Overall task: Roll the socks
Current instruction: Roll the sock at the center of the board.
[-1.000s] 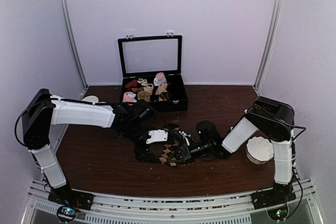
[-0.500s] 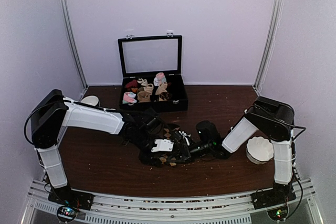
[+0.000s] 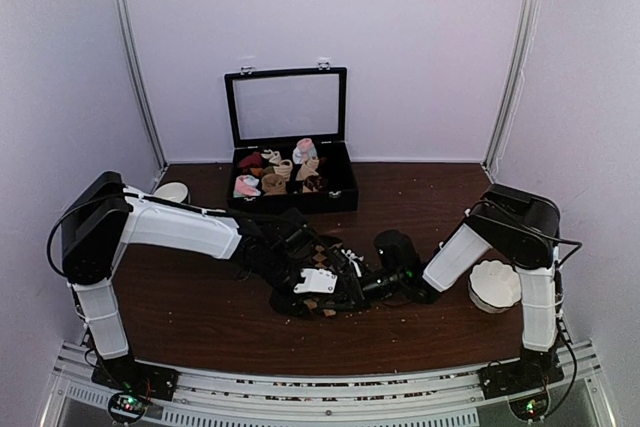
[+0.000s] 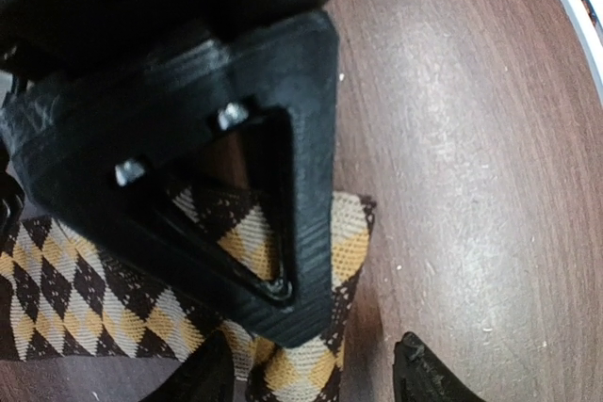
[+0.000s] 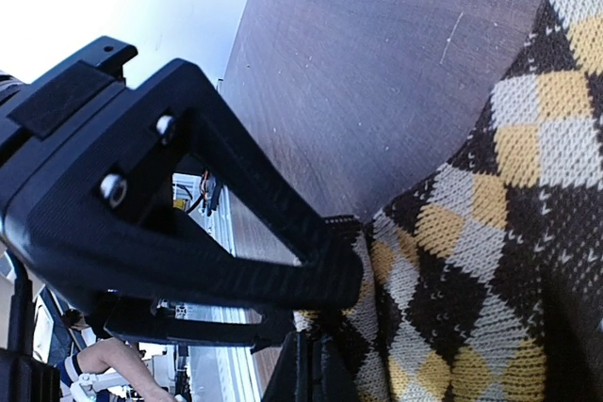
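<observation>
Beneath left hand [image 3: 306, 294] and right hand [image 3: 346, 288] — socks [image 5: 490, 233] mostly hidden; grips unclear.

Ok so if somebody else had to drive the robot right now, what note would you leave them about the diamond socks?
Handover note:
The left fingers are low over the socks; whether they grip is unclear.
The right fingers look shut on an edge of the socks.
The socks lie bunched on the table, between the two arms near the front middle.
Done: both arms are at the socks; no tidy roll shows.
Left: finish the roll.
</observation>
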